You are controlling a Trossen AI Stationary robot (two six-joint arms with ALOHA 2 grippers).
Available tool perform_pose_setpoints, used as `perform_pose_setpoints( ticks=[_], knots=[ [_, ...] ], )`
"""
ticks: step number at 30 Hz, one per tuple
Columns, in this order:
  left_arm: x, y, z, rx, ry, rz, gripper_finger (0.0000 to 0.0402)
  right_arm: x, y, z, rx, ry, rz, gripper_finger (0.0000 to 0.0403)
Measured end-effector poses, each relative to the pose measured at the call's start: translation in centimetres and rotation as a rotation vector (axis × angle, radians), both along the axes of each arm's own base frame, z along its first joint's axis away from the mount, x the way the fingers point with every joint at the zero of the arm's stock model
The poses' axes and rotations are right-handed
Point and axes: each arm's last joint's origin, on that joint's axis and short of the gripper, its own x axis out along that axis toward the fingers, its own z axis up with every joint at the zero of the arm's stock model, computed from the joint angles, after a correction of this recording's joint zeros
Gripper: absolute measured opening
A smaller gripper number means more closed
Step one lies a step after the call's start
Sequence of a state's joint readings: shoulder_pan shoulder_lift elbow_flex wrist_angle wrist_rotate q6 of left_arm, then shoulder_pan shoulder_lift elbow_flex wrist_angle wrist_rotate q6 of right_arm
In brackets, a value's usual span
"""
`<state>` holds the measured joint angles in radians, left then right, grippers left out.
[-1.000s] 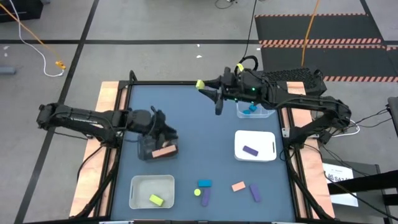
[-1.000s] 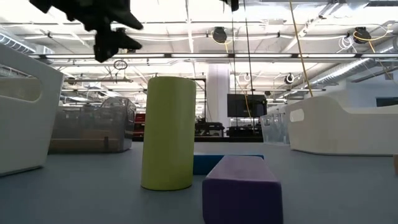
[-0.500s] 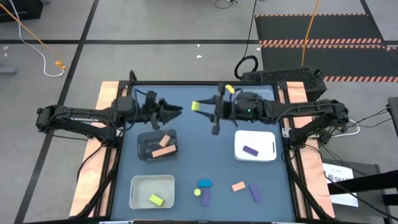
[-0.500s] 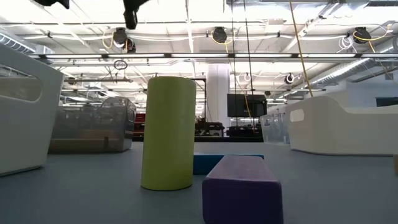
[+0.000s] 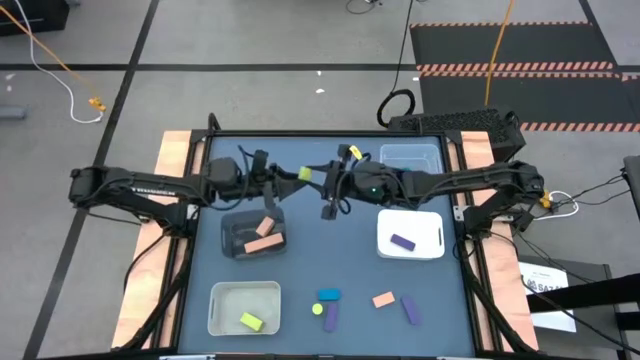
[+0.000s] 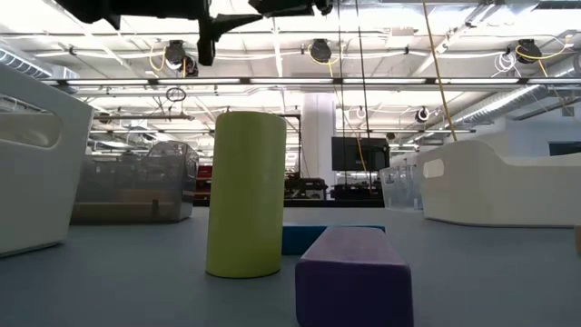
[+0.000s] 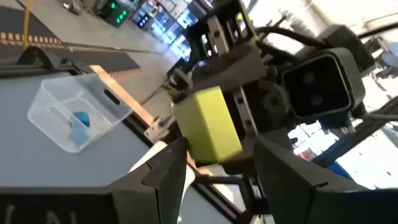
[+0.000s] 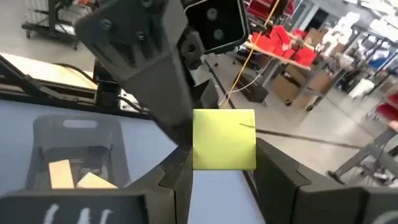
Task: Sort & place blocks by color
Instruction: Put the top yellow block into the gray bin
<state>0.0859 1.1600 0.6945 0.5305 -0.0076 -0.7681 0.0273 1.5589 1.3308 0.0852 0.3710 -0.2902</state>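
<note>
One yellow-green block point(image 5: 304, 173) sits clamped in the right gripper point(image 5: 312, 176).

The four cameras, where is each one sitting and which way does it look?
High view: above the table, looking straight down; both arms meet mid-table over the yellow-green block.
Low view: at tabletop height, looking across at a yellow-green cylinder; arms show dark overhead.
Left wrist view: on the left arm, facing the right pincer holding the block.
Right wrist view: on the right arm, facing the left pincer.
Both wrist views share that block.
</note>
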Motion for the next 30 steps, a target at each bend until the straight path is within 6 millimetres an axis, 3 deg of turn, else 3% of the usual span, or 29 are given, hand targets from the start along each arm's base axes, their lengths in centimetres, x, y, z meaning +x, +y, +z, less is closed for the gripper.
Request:
perform_pose_setpoints(
  ticks=[14, 17, 23, 30],
  knots=[
    [1.0, 1.3, -1.5, -0.064, 0.058, 0.038, 0.0183, 0.4, 0.3, -1.6, 0.030, 0.089, 0.004, 0.0120],
    [1.0, 1.2, -1.5, -0.060, 0.058, 0.032, 0.0159, 0.4, 0.3, -1.6, 0.036, 0.086, 0.003, 0.0121],
    [1.0, 1.2, -1.6, -0.072, 0.067, 0.023, 0.0058, 0.4, 0.3, -1.6, 0.025, 0.091, 0.000, 0.0139],
    [1.0, 1.2, -1.5, -0.058, 0.059, 0.006, 0.0058, 0.2, 0.4, -1.4, 0.045, 0.086, 0.007, 0.0191]
  ],
)
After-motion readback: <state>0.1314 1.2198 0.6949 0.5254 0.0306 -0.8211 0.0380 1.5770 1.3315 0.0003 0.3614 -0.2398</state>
